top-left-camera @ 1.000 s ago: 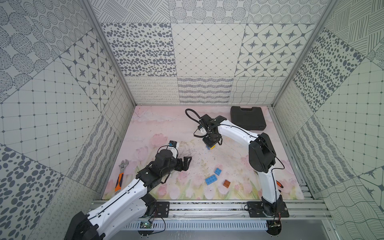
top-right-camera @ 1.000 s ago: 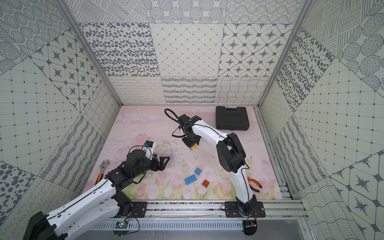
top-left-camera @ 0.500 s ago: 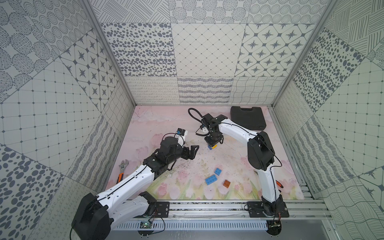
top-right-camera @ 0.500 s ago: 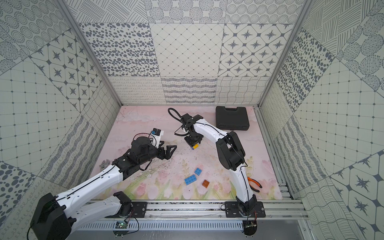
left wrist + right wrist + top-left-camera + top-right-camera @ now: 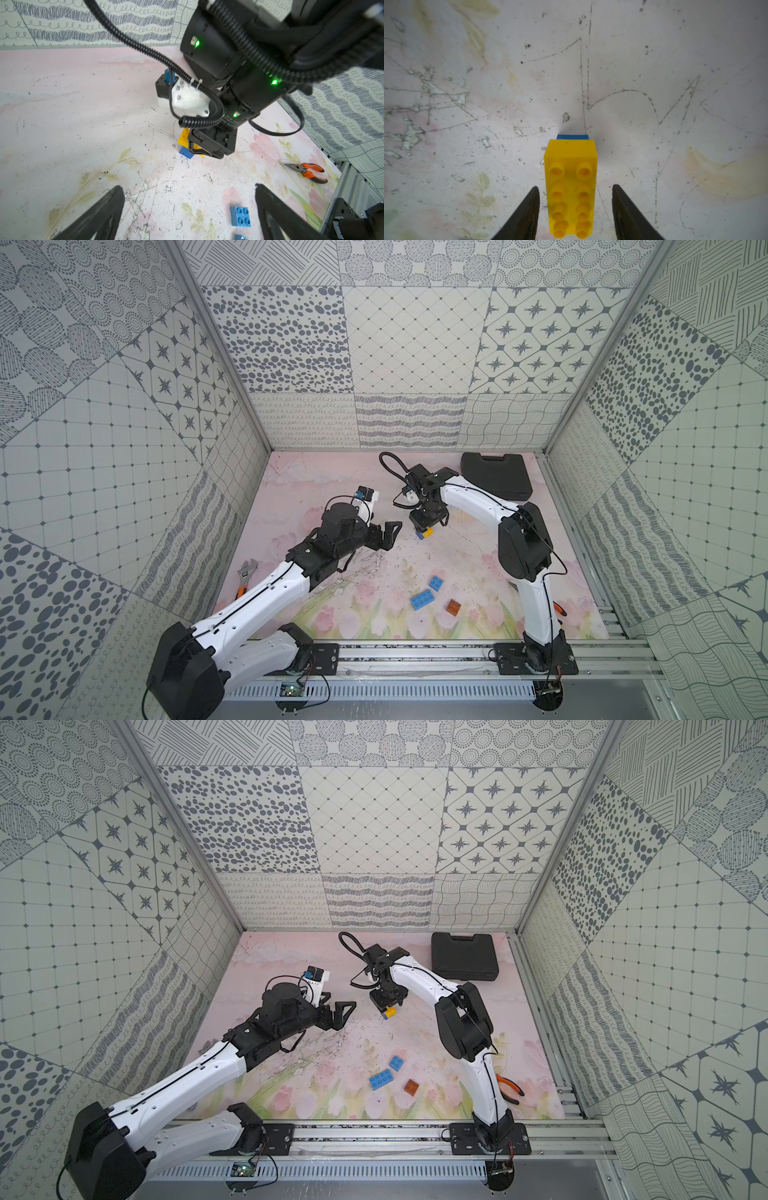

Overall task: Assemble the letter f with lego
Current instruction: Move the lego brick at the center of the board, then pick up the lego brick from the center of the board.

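– Table [image 5: 316, 489] first: pink flowered mat, badly scuffed. Biggest thing on it?
– Black case [image 5: 496, 477] at the far edge, not in play. Then the two arms. Left gripper [image 5: 188, 187] hangs spread wide and empty, pointing at the stack [image 5: 424, 532] from just off to one side.
– Right gripper [image 5: 575, 187]?
– Directly above the stack, pointing down. Jaws parted, with a strip of mat showing on each side of the long yellow brick [image 5: 572, 153]. It is pinching nothing.
– Which way does that brick lie?
– Long axis runs lengthwise between the jaws, so they flank its long sides. Bright yellow, glossy, eight studs up. One end sits on a square blue brick [image 5: 186, 151]; the rest juts out sideways. Pressed fully home? Can't tell, the joint is mostly hidden.
– Where is the stack?
– Mid-table, toward the back. Right arm is nearer.
– Other bricks?
– Three loose near the front rail, well apart from both claws: long blue brick [image 5: 422, 599], second square blue brick [image 5: 436, 582], square brown brick [image 5: 454, 606]. All flat, studs up. Two of five joined, as I judge it.
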